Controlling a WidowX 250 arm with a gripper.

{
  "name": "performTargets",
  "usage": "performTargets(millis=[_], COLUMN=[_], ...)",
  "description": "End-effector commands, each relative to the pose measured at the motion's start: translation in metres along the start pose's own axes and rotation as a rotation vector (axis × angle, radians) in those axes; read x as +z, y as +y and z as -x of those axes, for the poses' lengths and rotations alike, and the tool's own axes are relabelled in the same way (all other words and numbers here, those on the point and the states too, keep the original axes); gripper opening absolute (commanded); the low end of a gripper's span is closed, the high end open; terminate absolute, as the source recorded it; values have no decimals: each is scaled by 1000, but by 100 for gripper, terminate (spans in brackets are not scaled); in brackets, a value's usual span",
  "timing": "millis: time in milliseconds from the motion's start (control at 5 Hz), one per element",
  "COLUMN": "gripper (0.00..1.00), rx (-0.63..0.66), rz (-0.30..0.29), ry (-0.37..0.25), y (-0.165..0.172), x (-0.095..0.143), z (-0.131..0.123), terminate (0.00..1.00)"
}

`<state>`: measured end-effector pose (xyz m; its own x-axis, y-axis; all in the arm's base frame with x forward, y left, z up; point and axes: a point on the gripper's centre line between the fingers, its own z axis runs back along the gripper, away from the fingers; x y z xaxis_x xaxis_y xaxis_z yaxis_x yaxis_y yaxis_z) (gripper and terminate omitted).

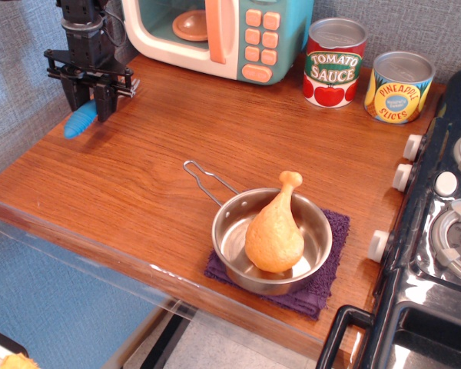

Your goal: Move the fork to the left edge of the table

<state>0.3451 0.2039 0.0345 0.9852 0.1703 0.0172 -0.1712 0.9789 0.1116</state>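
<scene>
Hanging over the far-left edge of the table (138, 177), the gripper (91, 98) has its jaws closed on the fork (81, 120). Only the blue ribbed handle shows below the fingers; the tines stick out to the right behind the jaws. Whether the handle tip touches the wood is unclear.

Bright even light, sharp focus, glare on pan (273, 242), soft shadows
</scene>
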Motion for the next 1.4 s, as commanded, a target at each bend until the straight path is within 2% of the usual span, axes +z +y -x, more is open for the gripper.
performTargets(millis=[0, 200, 400, 600, 800, 1200], gripper=[100, 100, 100, 100, 100, 100], rx=[-24, -32, -53, -70, -104, -104], rz=[-9, 19, 56, 50, 41, 41], ry=[-55, -136, -226, -247, -238, -238], y=[5, 0, -21, -35, -49, -49], x=[29, 60, 94, 104, 105, 105], z=[-4, 1, 7, 7, 4, 4], terminate=[0, 0, 0, 0, 0, 0])
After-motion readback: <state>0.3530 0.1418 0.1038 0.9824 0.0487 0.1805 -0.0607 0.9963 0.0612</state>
